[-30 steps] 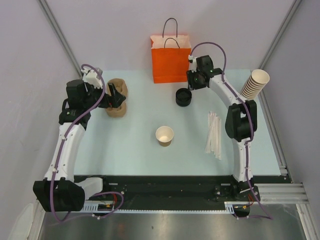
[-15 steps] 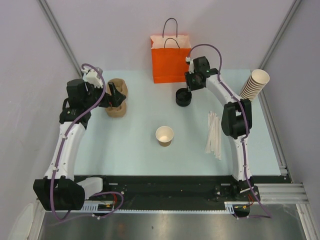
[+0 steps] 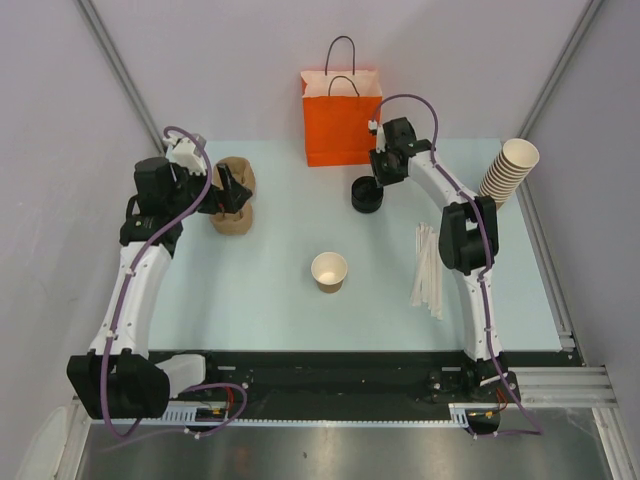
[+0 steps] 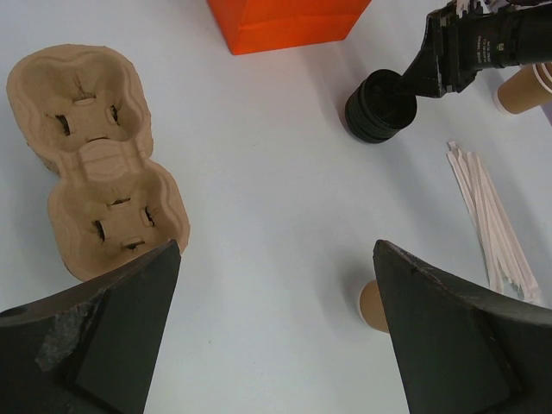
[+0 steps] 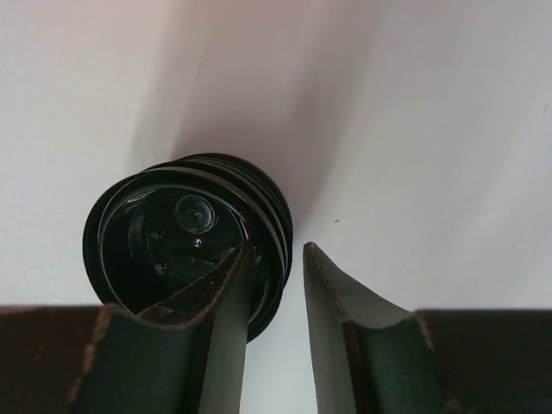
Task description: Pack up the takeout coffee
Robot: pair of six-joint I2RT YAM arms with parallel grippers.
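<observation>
Grasp of one lid is, as I judge it, the step in hand. My right hand (image 5: 276, 254) sits at the stack of black lids (image 5: 172, 233), its fingers a little apart: one finger is inside the top lid against the rim, the other outside it with a visible gap. It is not yet clamped on anything.

To do this well:
1. Pinch the rim of the top lid only; the lids nest tightly, so a deep bite may lift several.
2. Lift straight up and confirm that the rest of the stack is left on the surface (image 3: 260, 280).
3. Carry the lid to the coffee cup (image 3: 329, 271), which stands lidless near the middle of the surface, well apart from the stack.

My left hand (image 4: 278, 250) hangs wide apart above the paper cup carrier (image 4: 95, 164) at the left, holding nothing.

Surroundings: the orange bag (image 3: 342, 130) stands upright just beyond the lid stack, close to my right wrist; avoid brushing it on the lift. A bundle of white straws (image 3: 428, 268) lies to the right, and an upright stack of tan cups (image 3: 510, 168) at the far right. Neither blocks the path to the cup.
</observation>
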